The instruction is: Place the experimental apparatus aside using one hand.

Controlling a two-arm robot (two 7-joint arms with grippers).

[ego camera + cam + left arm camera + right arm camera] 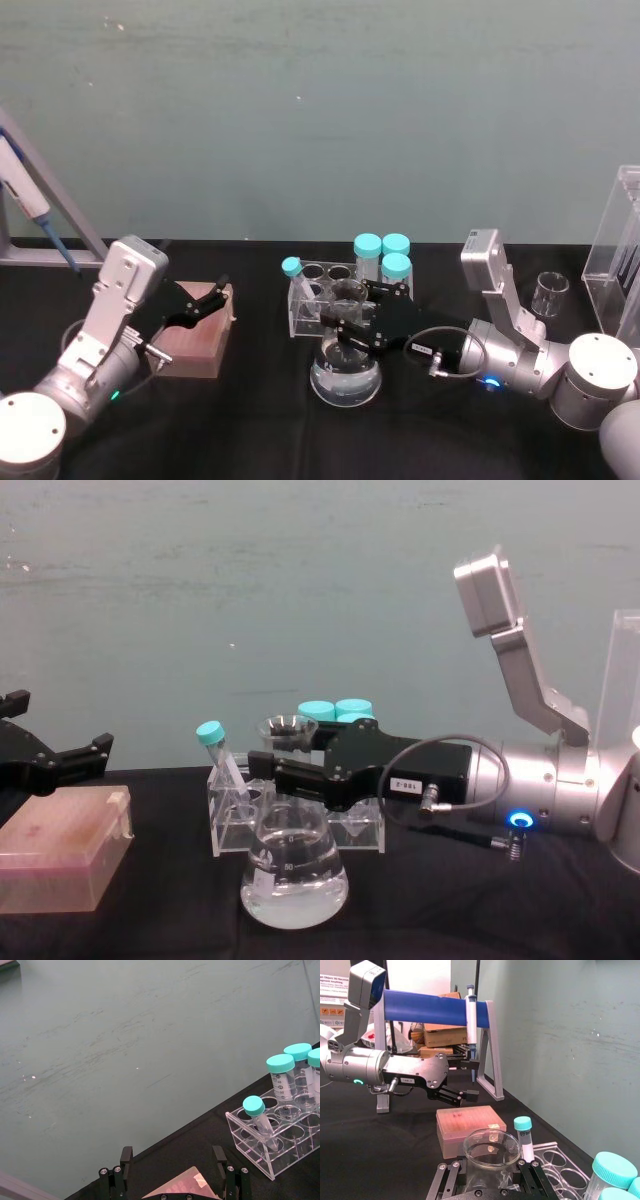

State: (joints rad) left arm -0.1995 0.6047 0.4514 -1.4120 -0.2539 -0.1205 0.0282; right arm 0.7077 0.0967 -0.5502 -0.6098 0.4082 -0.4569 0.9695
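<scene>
Centrally, right gripper [345, 325] clamps the conical flask [293, 877] by its neck for lifting aside; left gripper [215, 298] hangs unclenched over pink box [195, 343].

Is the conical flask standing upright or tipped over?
Upright. The conical flask rests on its wide base on the black table, neck pointing up between the right pincer's fingers, with clear liquid level in its bottom.

one conical flask [293, 875], four capped tubes [369, 247], one pink box [62, 860]

Even, soft indoor light; faint shadows, slight grain, no harsh glare.
</scene>
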